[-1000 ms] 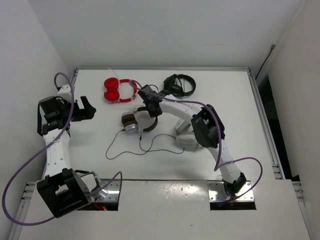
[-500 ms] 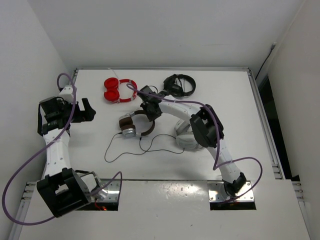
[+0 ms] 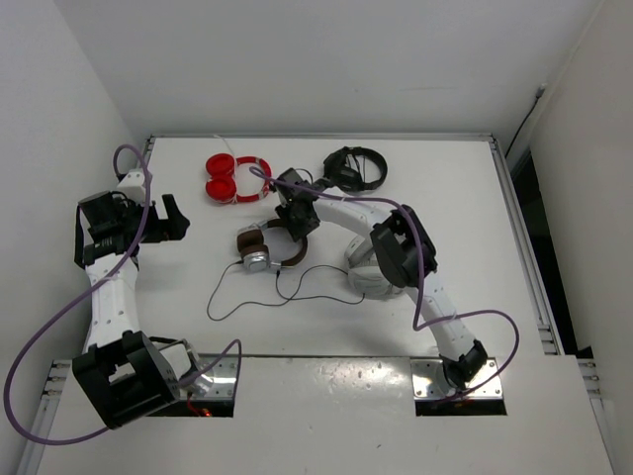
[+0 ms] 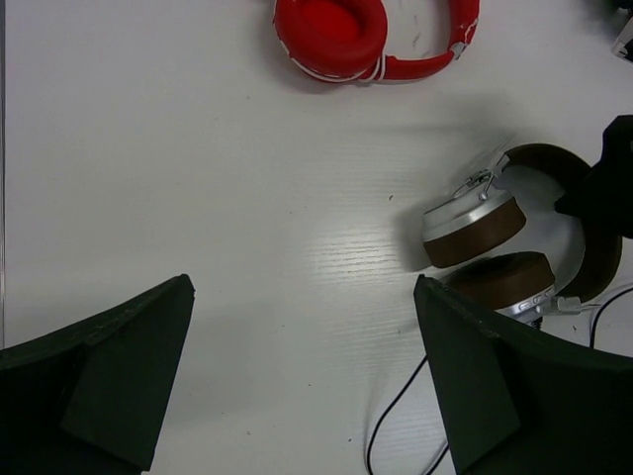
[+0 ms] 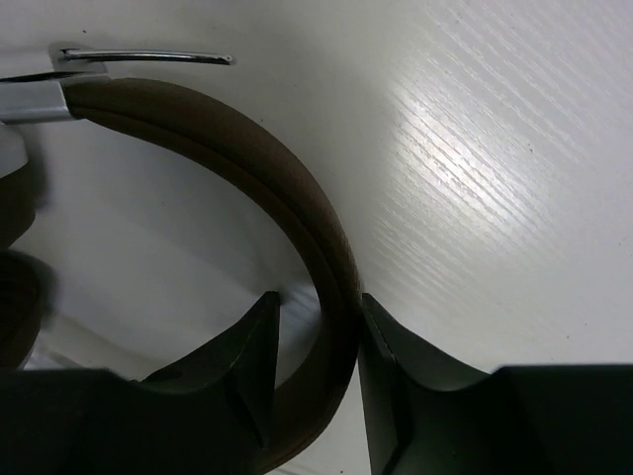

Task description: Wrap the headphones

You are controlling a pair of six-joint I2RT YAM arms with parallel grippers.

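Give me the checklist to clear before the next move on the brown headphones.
1. Right hand astride the headband: ok, the band runs between its fingers.
2. Firm grip on the band: not ok, table shows between one finger and the band.
3. Left hand open and empty: ok, set off to the side of the headphones.
4. Cable wrapped: not ok, it lies loose on the table.
5. Cable's far end free: cannot tell, it runs in under the right arm.
6. Red headphones clear of the brown pair: ok, apart.
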